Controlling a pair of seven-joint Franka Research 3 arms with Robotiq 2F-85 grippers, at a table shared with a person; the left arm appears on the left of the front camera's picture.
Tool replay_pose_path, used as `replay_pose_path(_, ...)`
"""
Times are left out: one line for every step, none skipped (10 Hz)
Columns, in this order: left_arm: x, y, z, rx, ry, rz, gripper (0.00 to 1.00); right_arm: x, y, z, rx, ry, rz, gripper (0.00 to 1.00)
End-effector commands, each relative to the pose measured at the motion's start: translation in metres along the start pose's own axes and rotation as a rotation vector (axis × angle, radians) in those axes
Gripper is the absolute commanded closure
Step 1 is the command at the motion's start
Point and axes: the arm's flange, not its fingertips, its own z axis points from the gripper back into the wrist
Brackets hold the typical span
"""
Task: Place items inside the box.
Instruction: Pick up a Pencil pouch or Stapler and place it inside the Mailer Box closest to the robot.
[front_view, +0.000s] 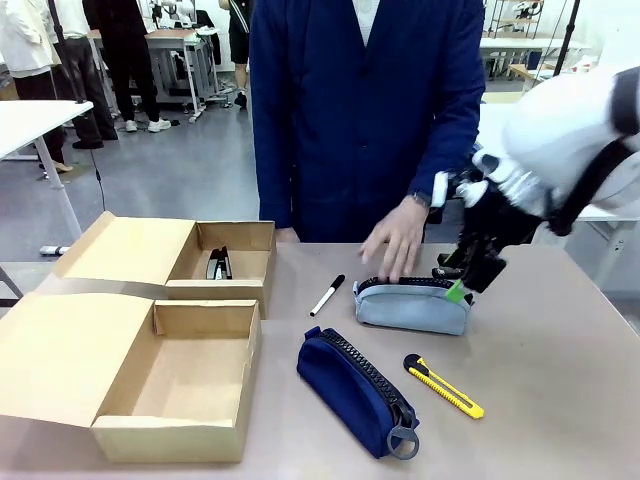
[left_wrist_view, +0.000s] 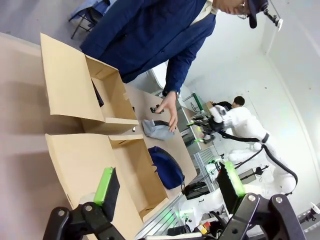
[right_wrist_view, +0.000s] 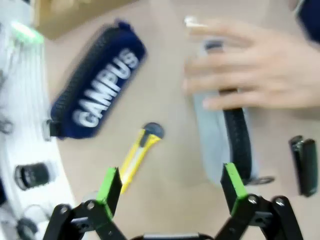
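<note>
Left gripper: jaws wide, empty. Stapler lies in the far box by the table's left edge. Unboxed mid-table: marker, navy case, grey case under a person's hand, knife. Right gripper: jaws wide, beside grey case.

Tan table, white table far left, grey floor beyond, navy coat opposite

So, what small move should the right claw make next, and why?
Probably pause where it is rather than close. The right claw is open at the end of the grey pencil case, but the person's hand lies across the case's top. Going down once that hand lifts seems safest.
</note>
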Motion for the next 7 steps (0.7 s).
replay_pose_path(0.0,-0.001,-0.001,-0.019,-0.016,-0.021,0.0,-0.09,0.085,0.107,-0.043,-0.218,-0.147,0.0)
replay_pose_path(0.0,-0.001,-0.001,-0.019,-0.016,-0.021,0.0,-0.137,0.121,0.144,-0.136,-0.238,-0.241,0.0)
replay_pose_path(0.0,-0.001,-0.001,-0.019,-0.016,-0.021,0.0,-0.181,0.152,0.169,-0.21,-0.286,-0.331,0.0)
replay_pose_path(0.0,-0.001,-0.001,-0.019,-0.016,-0.021,0.0,-0.216,0.167,0.178,-0.252,-0.377,-0.374,0.0)
replay_pose_path(0.0,-0.001,-0.001,-0.019,-0.016,-0.021,0.0,-0.244,0.171,0.172,-0.263,-0.476,-0.445,0.0)
replay_pose_path(0.0,-0.001,-0.001,-0.019,-0.016,-0.021,0.0,-0.257,0.168,0.157,-0.244,-0.505,-0.474,0.0)
replay_pose_path(0.0,-0.001,-0.001,-0.019,-0.016,-0.021,0.0,-0.263,0.161,0.144,-0.215,-0.523,-0.481,0.0)
